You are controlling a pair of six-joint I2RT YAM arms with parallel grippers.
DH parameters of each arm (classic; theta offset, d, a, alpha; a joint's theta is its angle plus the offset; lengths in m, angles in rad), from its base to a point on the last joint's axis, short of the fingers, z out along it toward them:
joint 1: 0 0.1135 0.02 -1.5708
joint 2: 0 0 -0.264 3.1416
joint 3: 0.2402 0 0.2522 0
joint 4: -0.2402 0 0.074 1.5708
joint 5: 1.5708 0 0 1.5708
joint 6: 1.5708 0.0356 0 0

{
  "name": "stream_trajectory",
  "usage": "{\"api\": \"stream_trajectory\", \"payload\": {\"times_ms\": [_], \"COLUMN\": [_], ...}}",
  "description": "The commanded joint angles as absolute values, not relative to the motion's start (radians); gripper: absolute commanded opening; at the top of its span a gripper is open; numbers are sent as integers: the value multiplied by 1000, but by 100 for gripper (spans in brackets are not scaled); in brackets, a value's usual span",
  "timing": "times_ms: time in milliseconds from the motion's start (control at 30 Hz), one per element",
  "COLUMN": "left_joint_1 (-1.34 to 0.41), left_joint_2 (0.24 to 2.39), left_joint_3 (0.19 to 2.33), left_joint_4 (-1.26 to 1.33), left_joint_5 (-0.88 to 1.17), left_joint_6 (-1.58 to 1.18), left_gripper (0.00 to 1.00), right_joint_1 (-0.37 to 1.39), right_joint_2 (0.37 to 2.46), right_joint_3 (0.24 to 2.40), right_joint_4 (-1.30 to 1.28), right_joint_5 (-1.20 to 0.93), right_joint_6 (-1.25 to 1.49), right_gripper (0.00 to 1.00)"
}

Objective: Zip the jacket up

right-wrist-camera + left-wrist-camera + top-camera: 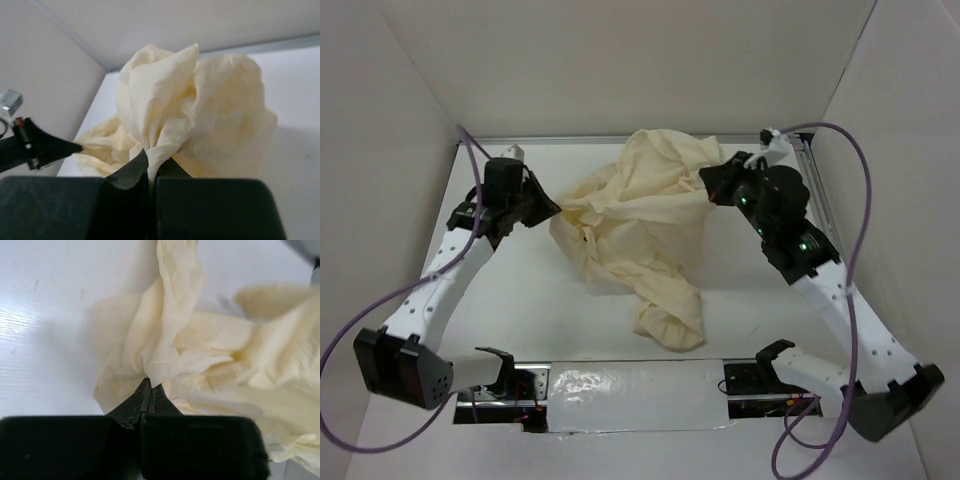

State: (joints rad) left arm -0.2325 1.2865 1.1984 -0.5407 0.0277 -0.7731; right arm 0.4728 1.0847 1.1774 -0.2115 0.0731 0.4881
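The cream jacket [640, 225] lies crumpled in the middle of the white table, a twisted end trailing toward the near edge. My left gripper [554, 208] is shut on a fold at the jacket's left edge; in the left wrist view the gripper [150, 385] pinches the jacket's cloth [200, 350]. My right gripper [708, 180] is shut on a fold at the jacket's right upper side; in the right wrist view the gripper [150, 159] holds a bunch of the jacket [200, 110] lifted off the table. The zipper pull is hidden in the folds.
White walls enclose the table [520, 300] on the left, back and right. A silver taped strip [630, 395] runs along the near edge between the arm bases. Purple cables loop beside both arms. The left gripper also shows in the right wrist view [75, 147].
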Motion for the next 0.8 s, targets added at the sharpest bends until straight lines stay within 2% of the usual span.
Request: {"api": "stream_trajectory", "payload": {"times_ms": [0,133,233,267,333,367,433,467,533,567,667,700,733,767], "left_joint_1": [-212,-193,-170,-167,-161,-161,-163,-164,-163,-164,-163,-164,-163,-161], "left_joint_2": [1171,1102,1097,1114,1133,1156,1192,1196,1212,1213,1210,1210,1218,1223], "left_joint_3": [1223,1160,1086,1051,1022,1000,993,996,1000,999,989,991,994,1011], "left_joint_4": [-621,-673,-678,-667,-652,-634,-621,-609,-606,-600,-583,-583,-589,-622], "left_joint_5": [-77,-115,-94,-83,-51,-43,-22,-17,-9,-8,8,12,14,11], "left_joint_6": [-805,-859,-890,-890,-882,-877,-859,-851,-841,-838,-827,-824,-830,-836], "left_gripper": [0,0,0,0,0,0,0,0,0,0,0,7,23,52], "right_joint_1": [425,342,249,230,181,172,181,199,266,293,379,403,463,486], "right_joint_2": [929,764,712,716,761,776,799,796,766,759,782,825,851,873], "right_joint_3": [1053,863,680,652,603,601,630,640,670,681,721,741,744,747], "right_joint_4": [-287,-354,-383,-393,-414,-425,-431,-425,-390,-377,-353,-353,-347,-339], "right_joint_5": [154,264,204,186,147,135,127,136,159,167,166,166,184,227], "right_joint_6": [452,578,649,667,680,670,618,585,539,500,418,396,391,393], "right_gripper": [5,19,24,36,51,64,67,74,80,91,97,98,99,99]}}
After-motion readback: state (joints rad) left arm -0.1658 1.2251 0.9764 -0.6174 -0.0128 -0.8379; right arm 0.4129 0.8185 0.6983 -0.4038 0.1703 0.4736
